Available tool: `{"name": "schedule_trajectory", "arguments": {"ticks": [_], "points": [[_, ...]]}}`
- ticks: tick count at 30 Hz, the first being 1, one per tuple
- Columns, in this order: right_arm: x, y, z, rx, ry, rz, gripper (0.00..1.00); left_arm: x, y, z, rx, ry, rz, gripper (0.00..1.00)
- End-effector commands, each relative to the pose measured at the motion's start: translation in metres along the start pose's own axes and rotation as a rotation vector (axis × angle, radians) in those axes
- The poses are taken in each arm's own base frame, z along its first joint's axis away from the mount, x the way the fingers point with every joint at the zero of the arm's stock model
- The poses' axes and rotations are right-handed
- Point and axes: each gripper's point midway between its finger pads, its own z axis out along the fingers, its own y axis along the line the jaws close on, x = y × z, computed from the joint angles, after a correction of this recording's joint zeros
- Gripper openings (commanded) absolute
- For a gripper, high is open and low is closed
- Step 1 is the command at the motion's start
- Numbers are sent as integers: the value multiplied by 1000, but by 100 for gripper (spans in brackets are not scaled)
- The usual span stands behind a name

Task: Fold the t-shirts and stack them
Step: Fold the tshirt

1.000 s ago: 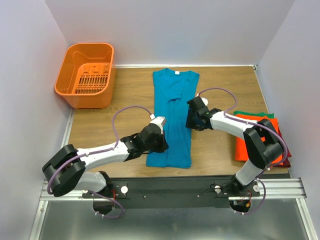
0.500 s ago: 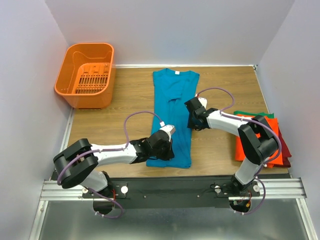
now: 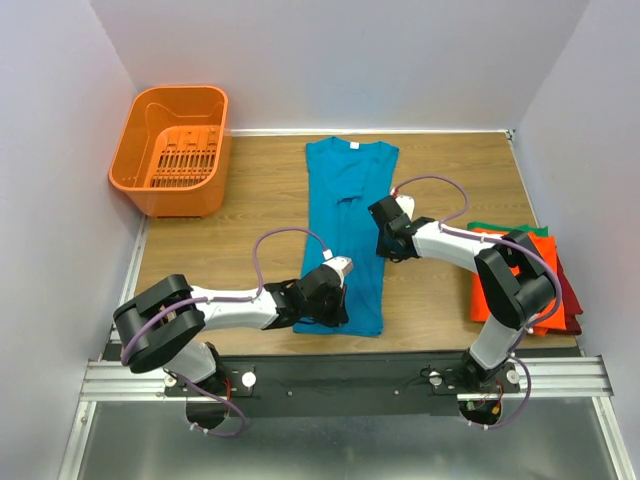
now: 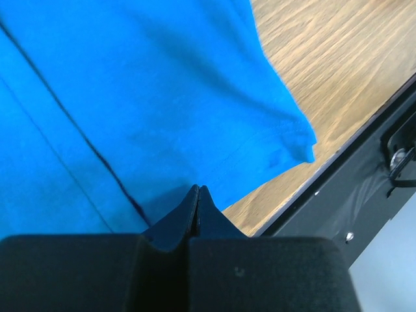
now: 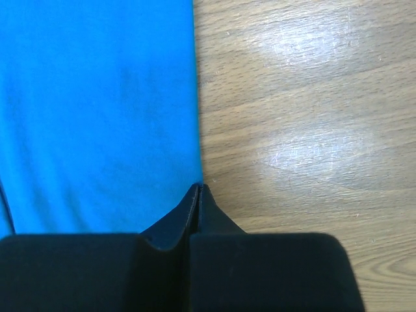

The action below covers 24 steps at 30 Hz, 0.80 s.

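Top view: teal shirt [image 3: 345,215] lies mid-surface, already narrowed to a long strip. Its long axis runs 12 to 6 o'clock, collar at 12, hem at 6 near the arm bases. Left claw [image 3: 338,305] sits over the hem end. Right claw [image 3: 384,245] sits at the strip's 3 o'clock edge, approx. halfway along. Stack [image 3: 515,285] of folded shirts (orange on top, green and dark red showing beneath) is at 3 o'clock, well apart from the strip. Basket [image 3: 170,135] stands at 10 o'clock on the surface [image 3: 250,200].

Left wrist view: left claw [image 4: 198,190] has its jaws pressed fully together, tips low over teal shirt [image 4: 162,84] just inside the hem. A hem corner lies at 3 o'clock from the tips, w/ bare surface [image 4: 338,58] and the black rail [image 4: 364,188] beyond. Can't tell if any cloth is caught.

Right wrist view: right claw [image 5: 199,188] is also closed tight, tips meeting right on the straight edge of teal shirt [image 5: 97,97]. Cloth runs off to 9 o'clock, bare surface [image 5: 305,130] to 3. Whether the edge is pinched isn't clear.

Judgement: next fold likely turns across the long axis, hem going toward 12. Left arm is nearer the hem; right claw is placed approx. where the crease would fall.
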Motion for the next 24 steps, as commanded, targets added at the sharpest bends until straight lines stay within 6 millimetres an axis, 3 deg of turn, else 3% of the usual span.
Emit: {"name": "schedule_trajectory", "arguments": {"ticks": [1, 11, 24], "points": [[7, -15, 3, 67, -11, -9, 4, 15, 5, 1, 3, 39, 0, 0], [5, -24, 7, 84, -3, 6, 4, 33, 16, -1, -26, 83, 7, 0], [-1, -26, 12, 59, 23, 22, 4, 32, 10, -5, -9, 72, 23, 0]]}}
